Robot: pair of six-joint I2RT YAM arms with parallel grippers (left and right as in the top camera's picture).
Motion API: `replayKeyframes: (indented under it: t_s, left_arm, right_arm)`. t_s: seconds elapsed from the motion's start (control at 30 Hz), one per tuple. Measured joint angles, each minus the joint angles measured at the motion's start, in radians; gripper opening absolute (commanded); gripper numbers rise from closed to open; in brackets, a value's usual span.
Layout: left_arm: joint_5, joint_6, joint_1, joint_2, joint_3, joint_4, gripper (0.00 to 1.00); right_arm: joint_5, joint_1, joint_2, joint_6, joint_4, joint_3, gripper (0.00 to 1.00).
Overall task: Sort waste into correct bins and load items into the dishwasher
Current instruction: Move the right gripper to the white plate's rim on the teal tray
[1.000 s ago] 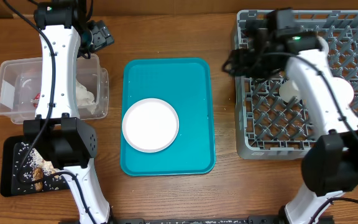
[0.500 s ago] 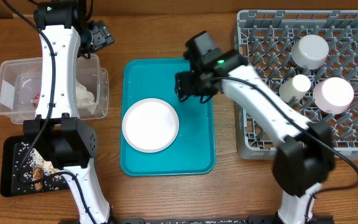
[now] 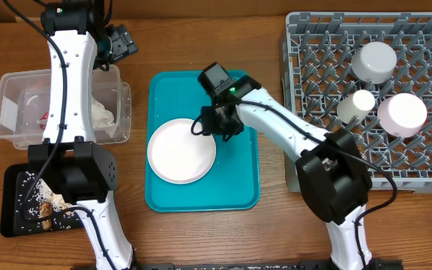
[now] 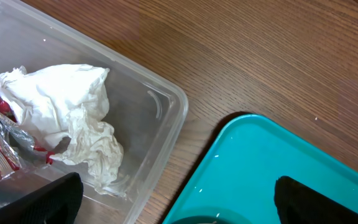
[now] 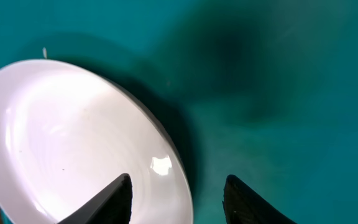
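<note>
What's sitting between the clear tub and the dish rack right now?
In the overhead view, the teal tray, carrying the plate, with the right gripper over the plate's edge.

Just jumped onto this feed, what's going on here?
The right gripper is over the teal serving tray, jaws open on either side of the rim of the white plate, not closed on it. The left gripper hangs open and empty past the clear tub, which holds crumpled napkins. Rice and food scraps lie on the black tray. A grey bowl, a pink bowl and a small white cup sit in the dish rack; the plate is not yet loaded.
</note>
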Motion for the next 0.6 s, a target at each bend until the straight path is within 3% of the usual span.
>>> replayKeyframes:
  t_s: [0.47, 0.53, 0.6]
  left_arm:
    - [0.0, 0.0, 0.0, 0.0, 0.0, 0.0, 1.0]
    - [0.0, 0.0, 0.0, 0.0, 0.0, 0.0, 1.0]
    - [0.0, 0.0, 0.0, 0.0, 0.0, 0.0, 1.0]
  right_arm:
    - [-0.022, 0.003, 0.075, 0.011, -0.022, 0.0, 0.34]
    - [-0.027, 0.004, 0.079, 0.012, -0.026, 0.0, 0.27]
    - [-0.028, 0.008, 0.079, 0.016, -0.029, 0.0, 0.1]
